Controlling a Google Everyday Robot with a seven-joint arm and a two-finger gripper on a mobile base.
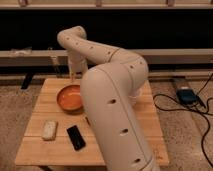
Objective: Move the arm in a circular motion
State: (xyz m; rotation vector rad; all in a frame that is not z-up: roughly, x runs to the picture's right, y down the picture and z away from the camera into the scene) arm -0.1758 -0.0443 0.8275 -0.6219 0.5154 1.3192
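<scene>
The cream-white arm (112, 115) fills the middle of the camera view. It rises from the bottom edge, bends at a bulbous elbow (127, 67), and runs left to a second joint (72, 37). From there the narrower wrist (76, 62) points down. The gripper (73, 77) hangs at the back of the wooden table (42, 107), just above the far rim of an orange bowl (69, 98). It holds nothing that I can see.
A white oblong block (49, 130) and a black phone (76, 137) lie on the table's front left. The arm hides the table's middle. A bit of a white cup (135, 95) shows behind it. A blue box (187, 95) with cables lies on the floor at right.
</scene>
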